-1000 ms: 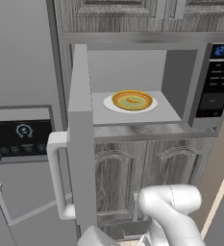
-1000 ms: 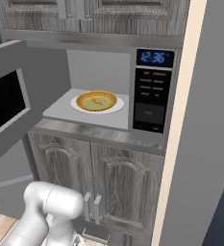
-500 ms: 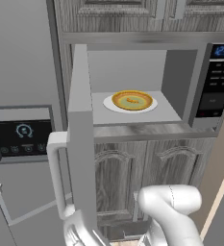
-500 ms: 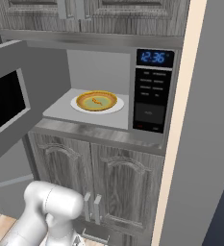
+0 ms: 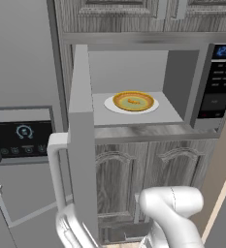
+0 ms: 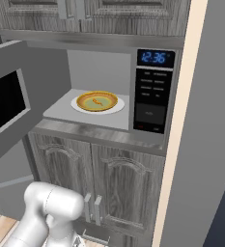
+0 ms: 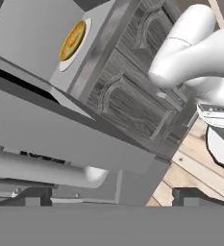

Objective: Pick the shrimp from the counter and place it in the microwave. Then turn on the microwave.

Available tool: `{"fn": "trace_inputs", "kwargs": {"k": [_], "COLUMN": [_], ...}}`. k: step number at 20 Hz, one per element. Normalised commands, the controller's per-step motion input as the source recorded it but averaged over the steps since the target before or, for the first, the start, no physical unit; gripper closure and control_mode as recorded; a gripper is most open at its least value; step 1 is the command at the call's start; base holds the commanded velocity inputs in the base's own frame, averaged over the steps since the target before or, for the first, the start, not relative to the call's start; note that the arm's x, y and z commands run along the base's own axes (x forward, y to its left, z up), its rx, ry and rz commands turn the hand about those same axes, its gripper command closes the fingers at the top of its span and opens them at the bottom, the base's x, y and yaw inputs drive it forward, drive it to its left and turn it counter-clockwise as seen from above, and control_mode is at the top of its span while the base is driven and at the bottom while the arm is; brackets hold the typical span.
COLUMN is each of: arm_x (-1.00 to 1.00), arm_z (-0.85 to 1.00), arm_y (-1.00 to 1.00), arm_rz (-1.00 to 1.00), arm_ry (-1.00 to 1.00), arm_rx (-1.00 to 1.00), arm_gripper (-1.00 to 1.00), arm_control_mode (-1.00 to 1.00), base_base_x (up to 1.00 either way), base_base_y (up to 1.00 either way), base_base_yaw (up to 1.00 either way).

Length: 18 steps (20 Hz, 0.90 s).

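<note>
The microwave (image 5: 216, 82) (image 6: 155, 91) stands with its door (image 5: 81, 145) (image 6: 7, 101) swung wide to the left. Inside it, a yellow bowl (image 5: 133, 100) (image 6: 97, 101) (image 7: 72, 39) rests on a white plate. The shrimp (image 5: 133, 101) (image 6: 97, 102) lies in that bowl, a tiny orange curl. My gripper (image 5: 71, 230) (image 7: 113, 197) hangs low, under the open door's lower corner, and it is open. Its fingertips (image 7: 34, 197) stand far apart with nothing held. The door's pale bar handle (image 5: 56, 169) (image 7: 41, 168) runs just beyond them.
A grey panel with a black dial screen (image 5: 20, 138) sits left of the door. Wooden cabinet doors (image 5: 148, 179) (image 6: 99, 183) fill the wall below the microwave. A tall pale side panel (image 6: 181, 144) closes in the right. A wooden floor (image 7: 200, 158) lies below.
In the left base view my hand has shifted slightly left and up beneath the door. The bowl, shrimp and door have not moved.
</note>
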Motion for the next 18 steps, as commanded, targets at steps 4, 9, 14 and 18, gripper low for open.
{"fn": "trace_inputs", "kwargs": {"k": [4,9,14,18], "arm_x": [0.19,0.24,0.15,0.02], "arm_z": [-0.19,-0.17,-0.14,-0.11], "arm_y": [0.18,0.18,0.19,0.15], "arm_rz": [-0.04,-0.07,-0.06,-0.09], "arm_ry": [0.00,0.00,0.00,0.00], "arm_rx": [0.07,0.07,0.08,0.06], "arm_gripper": [-1.00,-1.00,-1.00,-1.00], "arm_control_mode": [-1.00,-1.00,-1.00,-1.00], "base_base_x": [0.00,0.00,0.00,0.00], "base_base_y": [0.00,0.00,0.00,0.00], "base_base_yaw": [0.00,0.00,0.00,0.00]}}
